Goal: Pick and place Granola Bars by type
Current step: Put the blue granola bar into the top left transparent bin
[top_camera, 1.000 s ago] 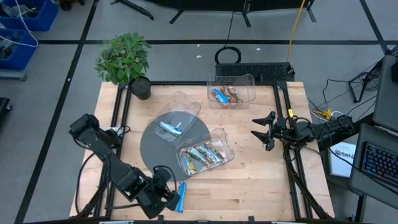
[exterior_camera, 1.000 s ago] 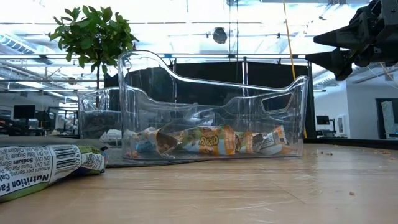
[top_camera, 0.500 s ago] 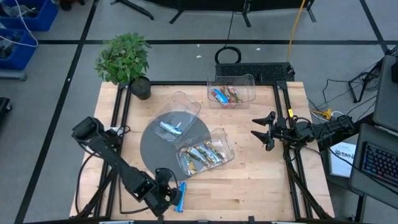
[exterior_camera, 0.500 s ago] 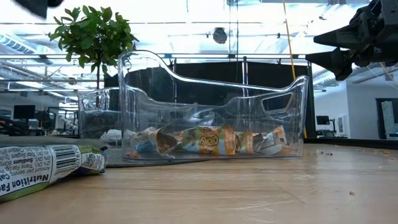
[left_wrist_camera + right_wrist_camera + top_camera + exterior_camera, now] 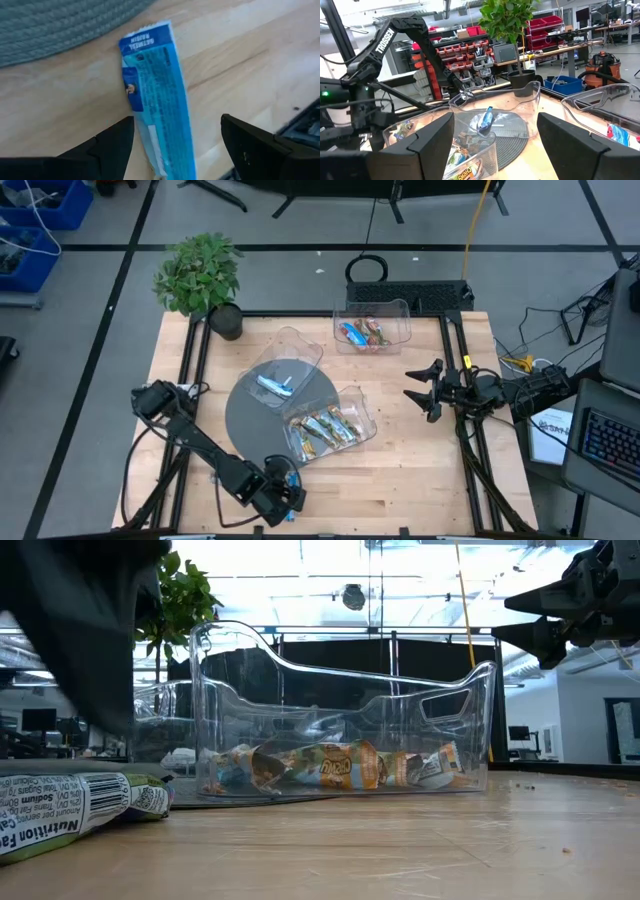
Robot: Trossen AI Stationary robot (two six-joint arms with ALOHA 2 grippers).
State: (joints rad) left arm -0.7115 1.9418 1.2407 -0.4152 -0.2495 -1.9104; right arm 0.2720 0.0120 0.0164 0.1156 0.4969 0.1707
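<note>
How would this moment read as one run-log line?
left pincer: open, straddling blue bar on table | right pincer: open, waiting at right side

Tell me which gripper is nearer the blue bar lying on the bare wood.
Left. The left gripper is open, straddling the blue bar; the right gripper waits across the table, near its right edge.

bright blue bar (image 5: 159, 105), grey woven mat (image 5: 60, 22), tan-gold bars (image 5: 328, 429)
</note>
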